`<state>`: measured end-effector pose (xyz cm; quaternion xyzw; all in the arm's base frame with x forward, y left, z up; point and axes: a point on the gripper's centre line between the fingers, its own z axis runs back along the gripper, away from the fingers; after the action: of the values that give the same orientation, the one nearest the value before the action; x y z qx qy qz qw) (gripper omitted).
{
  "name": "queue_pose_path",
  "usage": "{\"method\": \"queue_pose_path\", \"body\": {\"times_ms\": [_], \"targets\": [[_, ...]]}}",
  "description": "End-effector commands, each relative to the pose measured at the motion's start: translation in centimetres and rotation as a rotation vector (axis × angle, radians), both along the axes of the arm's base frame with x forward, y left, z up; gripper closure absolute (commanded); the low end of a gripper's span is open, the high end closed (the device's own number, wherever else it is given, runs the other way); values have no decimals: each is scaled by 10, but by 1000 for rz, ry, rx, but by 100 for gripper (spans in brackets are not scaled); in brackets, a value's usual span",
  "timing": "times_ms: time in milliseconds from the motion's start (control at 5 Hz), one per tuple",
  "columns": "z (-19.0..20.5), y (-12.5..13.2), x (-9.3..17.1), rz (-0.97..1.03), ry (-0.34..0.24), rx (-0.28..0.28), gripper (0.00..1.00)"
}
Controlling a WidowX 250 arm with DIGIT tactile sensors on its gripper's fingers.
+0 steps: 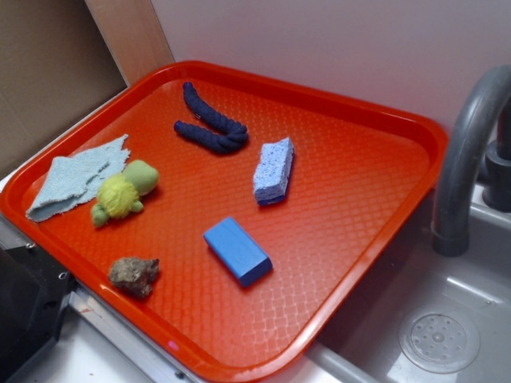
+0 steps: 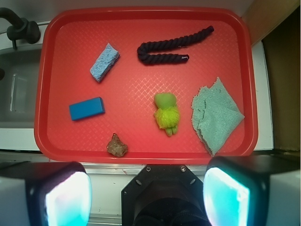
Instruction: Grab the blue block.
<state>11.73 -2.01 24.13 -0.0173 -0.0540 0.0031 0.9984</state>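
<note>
The blue block point(image 1: 237, 250) point(image 2: 86, 108) is a bright-blue brick lying flat on the red tray point(image 1: 383, 144) point(image 2: 141, 146), in its front half. In the wrist view it sits left of centre, well beyond my gripper point(image 2: 147, 197). My gripper is high above the tray's near edge, over the counter. Its two fingers point(image 2: 66, 200) stand wide apart with nothing between them. The gripper does not show in the exterior view.
Also on the tray: a speckled pale-blue sponge point(image 1: 274, 170) point(image 2: 104, 62), a dark navy rope point(image 1: 209, 121) point(image 2: 171, 47), a yellow-green plush toy point(image 1: 124, 193) point(image 2: 166, 113), a teal cloth point(image 1: 76, 175) point(image 2: 215, 115) and a brown rock point(image 1: 134, 275) point(image 2: 116, 145). A grey faucet point(image 1: 467, 152) and sink point(image 1: 439, 319) are at the right.
</note>
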Motion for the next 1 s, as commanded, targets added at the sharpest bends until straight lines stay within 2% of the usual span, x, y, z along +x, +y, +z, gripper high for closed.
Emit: {"method": "queue_pose_path", "body": {"times_ms": [0, 200, 400, 600, 800], "targets": [[-13, -54, 62, -500, 64, 175, 0], [-29, -96, 62, -754, 108, 201, 0], [-49, -128, 50, -1001, 104, 274, 0], [-75, -140, 38, -1255, 139, 310, 0], [-100, -131, 35, -1503, 121, 357, 0]]}}
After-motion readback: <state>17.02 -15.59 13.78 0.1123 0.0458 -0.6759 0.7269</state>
